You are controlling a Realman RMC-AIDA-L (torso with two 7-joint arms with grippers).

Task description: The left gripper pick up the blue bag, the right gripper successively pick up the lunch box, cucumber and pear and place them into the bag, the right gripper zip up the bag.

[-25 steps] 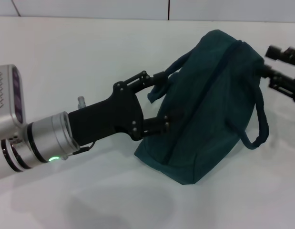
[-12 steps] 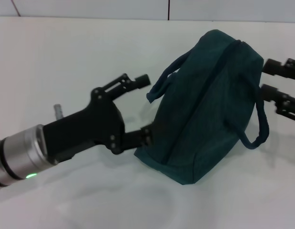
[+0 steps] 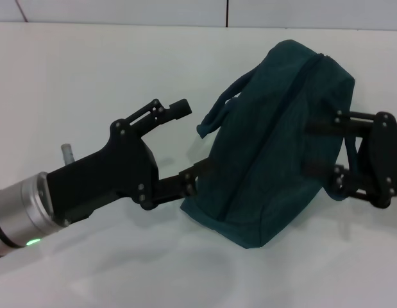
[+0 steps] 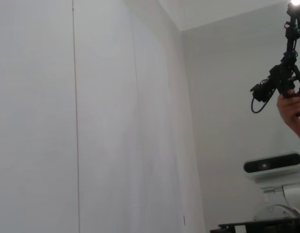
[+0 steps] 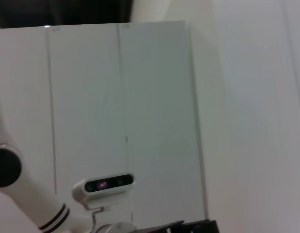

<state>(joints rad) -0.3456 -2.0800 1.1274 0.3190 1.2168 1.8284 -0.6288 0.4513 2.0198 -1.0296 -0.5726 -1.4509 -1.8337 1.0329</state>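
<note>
Two black angular grippers are flanking the dark teal-blue soft fabric bag (image 3: 275, 138), which is lying on the white tabletop (image 3: 89, 77) looking zipped and full. The left gripper (image 3: 185, 141) is sitting spread beside one loop handle, gripping nothing. The right gripper (image 3: 323, 147) is reaching spread-fingered over the bag's far side, so packing appears finished.

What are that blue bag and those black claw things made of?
The blue bag looks like soft matte fabric: it sags and creases. The left gripper and right gripper look like rigid black metal or hard plastic, with screwed linkages.
</note>
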